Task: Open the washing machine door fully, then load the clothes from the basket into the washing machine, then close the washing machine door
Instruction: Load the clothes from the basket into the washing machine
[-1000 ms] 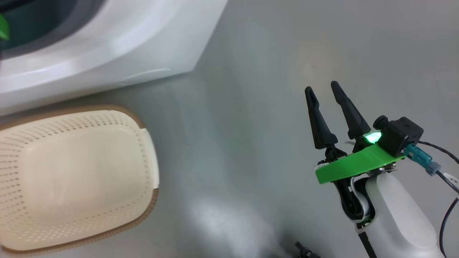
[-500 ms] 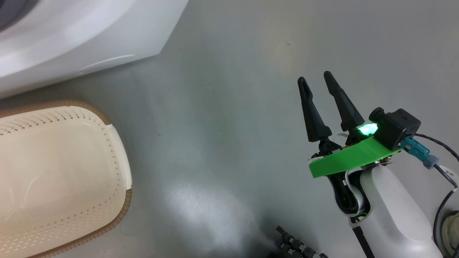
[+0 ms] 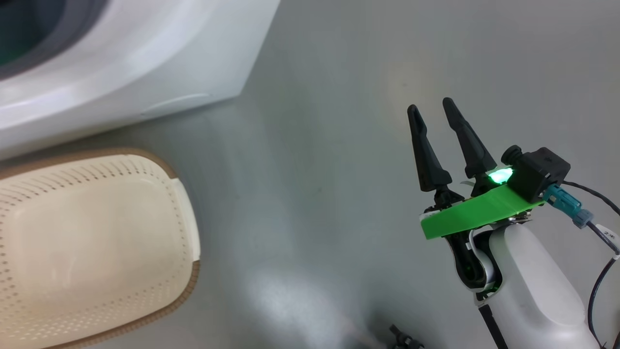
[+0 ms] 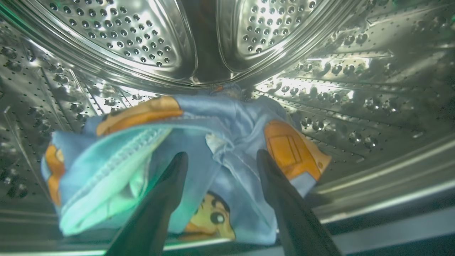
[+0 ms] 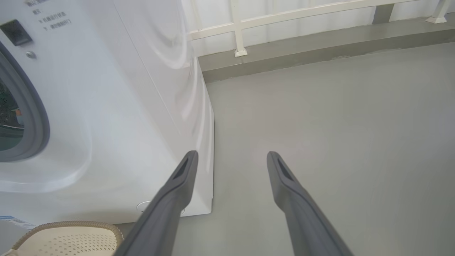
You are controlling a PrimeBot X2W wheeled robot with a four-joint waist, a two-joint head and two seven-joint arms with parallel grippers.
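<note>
Left tool (image 4: 221,158) was inside the steel drum (image 4: 142,39) of the washing machine (image 3: 145,63), fingers spread wide, not closed on the cloth. The clothes (image 4: 231,117) lay heaped on the drum's bottom just beyond the fingertips, a cartoon boy's face showing between them. Right tool (image 3: 430,107) hung over the grey floor (image 3: 315,145), fingers apart, holding nothing, well clear of the machine's corner. The basket (image 3: 160,162) sat on the floor just before the machine's front. A grey gasket (image 5: 35,117) ringed the opening. A white railing (image 5: 284,16) stood behind.
</note>
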